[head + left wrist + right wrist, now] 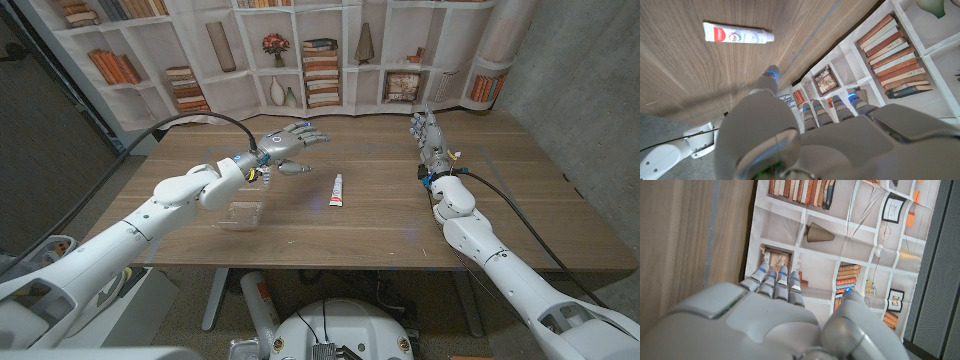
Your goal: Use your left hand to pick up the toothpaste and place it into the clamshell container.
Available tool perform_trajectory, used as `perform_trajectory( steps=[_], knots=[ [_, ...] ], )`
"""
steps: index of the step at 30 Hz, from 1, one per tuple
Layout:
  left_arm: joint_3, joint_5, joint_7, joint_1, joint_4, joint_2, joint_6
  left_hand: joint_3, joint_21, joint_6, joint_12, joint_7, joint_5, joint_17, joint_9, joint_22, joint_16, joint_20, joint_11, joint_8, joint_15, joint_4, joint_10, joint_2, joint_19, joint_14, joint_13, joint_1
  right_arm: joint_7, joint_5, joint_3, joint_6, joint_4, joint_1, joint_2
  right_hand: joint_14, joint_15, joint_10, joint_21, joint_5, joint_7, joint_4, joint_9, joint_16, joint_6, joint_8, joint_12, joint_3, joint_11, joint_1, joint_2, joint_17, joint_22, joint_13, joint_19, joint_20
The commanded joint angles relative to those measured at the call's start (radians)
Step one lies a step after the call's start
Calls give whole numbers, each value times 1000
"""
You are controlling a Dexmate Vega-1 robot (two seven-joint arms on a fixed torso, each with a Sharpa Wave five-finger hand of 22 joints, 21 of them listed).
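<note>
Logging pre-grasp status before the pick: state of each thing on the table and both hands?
toothpaste: lying flat on the table, untouched, not in the container.
clamshell container: on the table under the left forearm, apart from the toothpaste; open or closed cannot be told.
left hand: raised above the table, fingers spread, holding nothing.
right hand: at the table's far right, fingers straight and together, holding nothing.

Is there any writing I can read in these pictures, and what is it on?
Toothpaste: a red logo patch and a word beside it, both too blurred to read for certain.
Toothpaste in the head view: too small to read.
Book spines on the printed bookshelf backdrop: no legible titles.
Left hand and right hand: no lettering visible.
</note>
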Motion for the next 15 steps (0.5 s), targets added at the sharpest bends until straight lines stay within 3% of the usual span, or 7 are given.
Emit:
perform_trajectory(
  steps=[1, 15],
  knots=[
    [17, 44, -23, -19, -12, 2, 15, 8, -3, -9, -4, -2, -2, 2, 4, 1, -1, 5, -4, -1, -98, -5, -12, 0, 2, -2, 5, 29, 1, 7, 5, 7, 8, 0, 5, 7, -2, 7, -4, 0, 1, -4, 2, -3, 9, -3, -4, -3, 1, 0, 4, 2, 4, 2, 9, -15],
    [58, 108, -155, -60, -53, 3, 33, 8, -19, -34, -7, -4, -12, 1, 5, 2, -4, 9, -3, -5, -94, -3, -29, -17, 2, -12, 5, 91, 19, 15, 5, 28, 42, 19, 21, 11, -3, 9, -8, -1, 0, -5, 2, -2, 10, -3, -4, -5, 2, 1, 4, 2, 4, 2, 11, -14]
  ],
)
